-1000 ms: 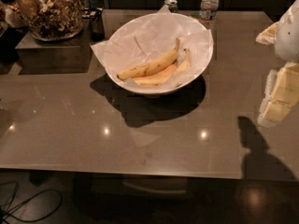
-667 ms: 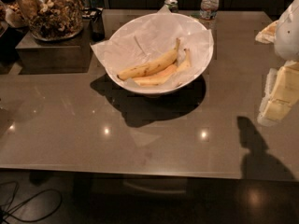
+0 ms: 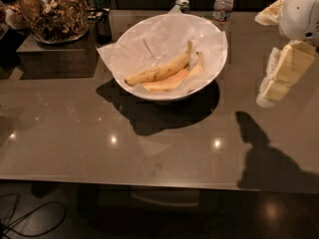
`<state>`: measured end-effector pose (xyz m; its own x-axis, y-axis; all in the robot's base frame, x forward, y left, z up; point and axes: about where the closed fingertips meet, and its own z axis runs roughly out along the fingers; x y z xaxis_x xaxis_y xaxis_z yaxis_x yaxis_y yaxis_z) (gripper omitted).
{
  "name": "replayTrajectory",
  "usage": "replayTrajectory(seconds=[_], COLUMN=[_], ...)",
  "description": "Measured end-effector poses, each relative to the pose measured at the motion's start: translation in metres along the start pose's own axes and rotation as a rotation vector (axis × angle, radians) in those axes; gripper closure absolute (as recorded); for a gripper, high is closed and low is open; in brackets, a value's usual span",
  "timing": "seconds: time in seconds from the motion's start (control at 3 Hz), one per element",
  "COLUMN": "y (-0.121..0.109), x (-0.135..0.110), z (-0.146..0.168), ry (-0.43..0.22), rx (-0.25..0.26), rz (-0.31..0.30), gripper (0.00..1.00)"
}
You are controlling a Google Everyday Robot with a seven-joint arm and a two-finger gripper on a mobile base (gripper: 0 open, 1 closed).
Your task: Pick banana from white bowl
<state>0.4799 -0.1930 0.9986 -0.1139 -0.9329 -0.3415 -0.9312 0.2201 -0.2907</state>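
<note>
Shows the gripper shifted from a moment ago. Keeps the gripper (image 3: 284, 76) moving at the far right, well apart from the white bowl (image 3: 172, 97); cannot tell whether spread or closed. Leaves the banana (image 3: 158, 72) in the bowl, on paler bananas (image 3: 167, 83). Means no picking begun. Puts jar (image 3: 52, 11), can (image 3: 183, 5) and bottle (image 3: 223, 1) behind; only the bowl's rim between.

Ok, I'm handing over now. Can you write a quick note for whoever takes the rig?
Gripper: at the picture's right edge, above the glossy grey table, apart from the wide, paper-lined white bowl.
Things: the long, brown-speckled yellow banana lies in that bowl beside paler bananas.
Done: nothing lifted yet.
Left: reach over, grasp the banana, lift it out.
</note>
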Motion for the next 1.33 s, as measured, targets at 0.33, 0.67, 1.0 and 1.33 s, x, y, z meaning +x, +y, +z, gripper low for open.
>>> replayTrajectory(seconds=[0.33,0.67,1.0,1.33], y=[-0.032,-0.06,-0.074,-0.078], x=[-0.043,-0.091,-0.13,-0.134], z=[0.01,0.021,0.042,0.041], ry=[-0.153,-0.285,-0.378,-0.387], rx=[-0.016,-0.047,-0.098,-0.092], rz=[-0.087,-0.181,-0.248,-0.25], gripper=[0.0,0.0,0.0,0.19])
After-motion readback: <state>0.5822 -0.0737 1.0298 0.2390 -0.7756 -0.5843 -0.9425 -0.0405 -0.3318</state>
